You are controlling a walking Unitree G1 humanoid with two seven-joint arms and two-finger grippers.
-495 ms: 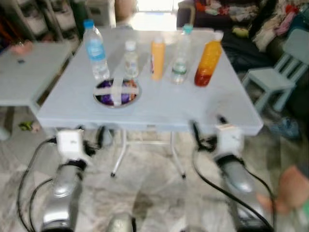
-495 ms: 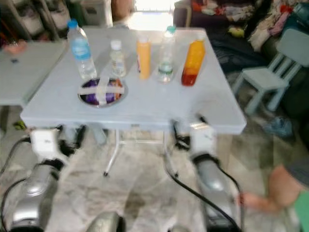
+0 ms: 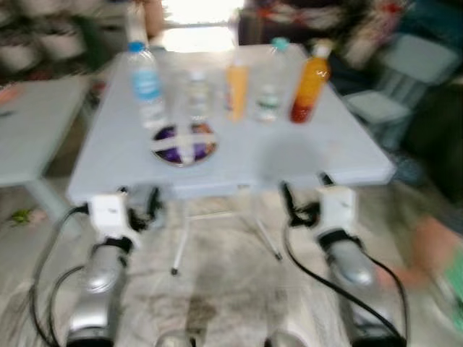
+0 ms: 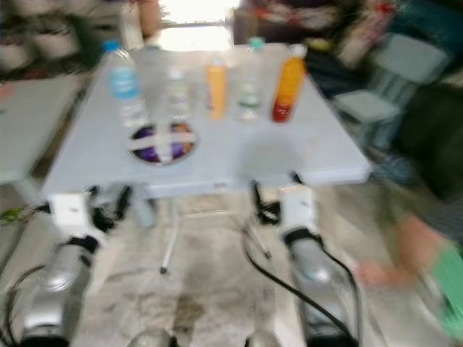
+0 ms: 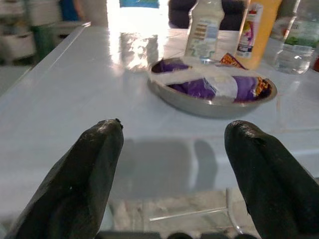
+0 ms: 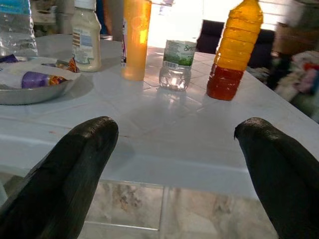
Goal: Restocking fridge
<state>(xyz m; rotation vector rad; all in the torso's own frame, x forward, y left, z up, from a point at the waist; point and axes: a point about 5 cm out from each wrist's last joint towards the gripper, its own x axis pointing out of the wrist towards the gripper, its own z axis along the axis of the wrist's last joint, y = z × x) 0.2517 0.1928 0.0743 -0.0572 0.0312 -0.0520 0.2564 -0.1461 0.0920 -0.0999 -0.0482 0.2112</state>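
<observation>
On the white folding table (image 3: 289, 155) stand a water bottle with a blue label (image 3: 147, 85), a small white bottle (image 3: 196, 92), a tall orange bottle (image 3: 236, 88), a clear green-capped bottle (image 3: 271, 79) and an orange juice bottle (image 3: 309, 83). In front of them sits a metal bowl (image 3: 184, 144) holding purple and white packets. My left gripper (image 5: 172, 164) is open, just short of the table's near edge and facing the bowl. My right gripper (image 6: 174, 159) is open too, at the near edge, facing the clear bottle and juice bottle (image 6: 233, 49).
A second pale table (image 3: 29, 130) stands to the left. A light blue chair (image 3: 401, 94) and a cluttered dark sofa (image 3: 318, 18) are at the right and back. A person's blurred hand (image 3: 434, 249) is at the lower right. Marble floor lies under the table.
The whole picture has shifted and blurred, so the camera moved. Both arms have moved but are still near the table's edge. The person's hand at the right sits a little higher.
</observation>
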